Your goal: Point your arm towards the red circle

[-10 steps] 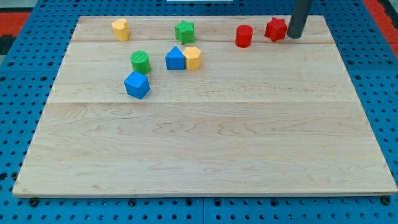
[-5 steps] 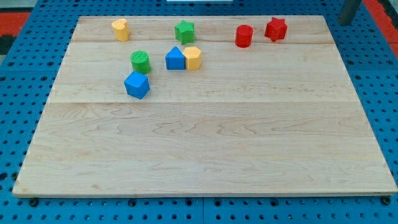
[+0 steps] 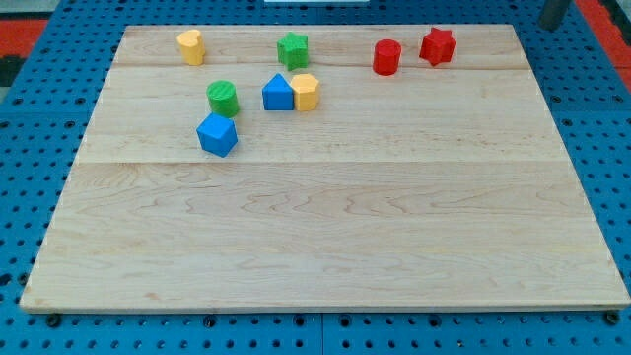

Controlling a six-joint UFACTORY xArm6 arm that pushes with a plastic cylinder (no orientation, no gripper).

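The red circle (image 3: 386, 56), a short red cylinder, stands near the board's top edge, right of centre. A red star block (image 3: 437, 45) sits just to its right, apart from it. My tip (image 3: 553, 26) shows at the view's top right corner, off the wooden board (image 3: 325, 227), well to the right of the red star and touching no block.
A yellow block (image 3: 190, 45) is at the top left and a green star-like block (image 3: 292, 49) at top centre. A green cylinder (image 3: 223, 98), a blue house-shaped block (image 3: 278, 93), a yellow hexagon block (image 3: 306, 92) and a blue cube (image 3: 217, 134) cluster at the left.
My tip has moved from beside the red star, on the board, to the right and up past the board's top right corner. No block has moved.
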